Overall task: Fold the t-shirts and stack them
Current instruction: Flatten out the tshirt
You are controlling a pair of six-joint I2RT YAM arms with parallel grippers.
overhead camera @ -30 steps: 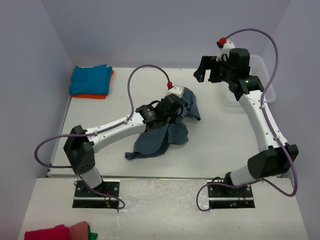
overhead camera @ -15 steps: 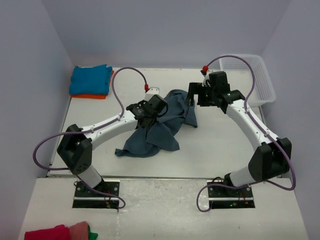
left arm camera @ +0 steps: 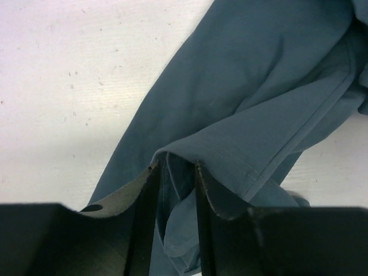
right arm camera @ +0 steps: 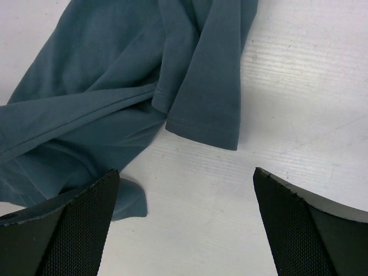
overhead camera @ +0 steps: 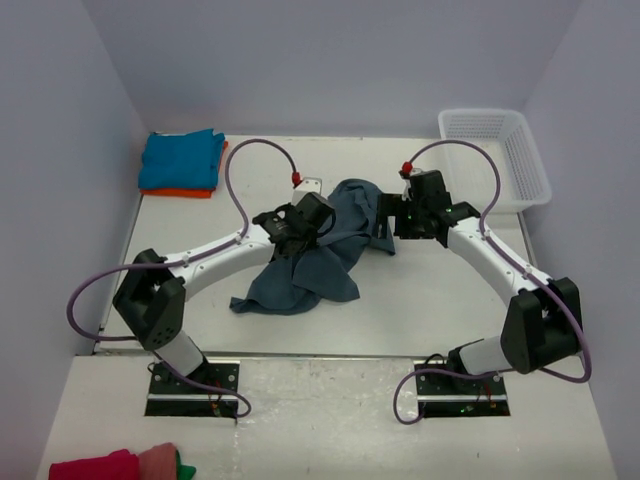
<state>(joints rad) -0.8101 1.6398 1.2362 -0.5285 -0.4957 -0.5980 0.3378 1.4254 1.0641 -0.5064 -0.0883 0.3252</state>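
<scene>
The slate-blue t-shirt [overhead camera: 318, 262] lies crumpled in the middle of the table. My left gripper [overhead camera: 298, 226] sits on its left upper part. In the left wrist view the left gripper [left arm camera: 175, 167] has its jaws a little apart, with a loose fold of the shirt [left arm camera: 259, 86] hanging in the gap. My right gripper [overhead camera: 385, 215] is low at the shirt's right edge. It [right arm camera: 185, 171] stands wide open over bare table, just short of a sleeve [right arm camera: 210, 109]. A turquoise t-shirt [overhead camera: 180, 158] lies folded on an orange t-shirt [overhead camera: 188, 192] at the back left.
A white mesh basket [overhead camera: 522, 168] stands at the back right, beyond the right arm. Red and pink cloth [overhead camera: 110, 465] lies on the near shelf at bottom left. Purple walls close in the table on three sides.
My left gripper pulled the slate-blue shirt leftward, then parted its jaws. The right arm swung down from near the basket to the shirt's right edge, still wide open.
</scene>
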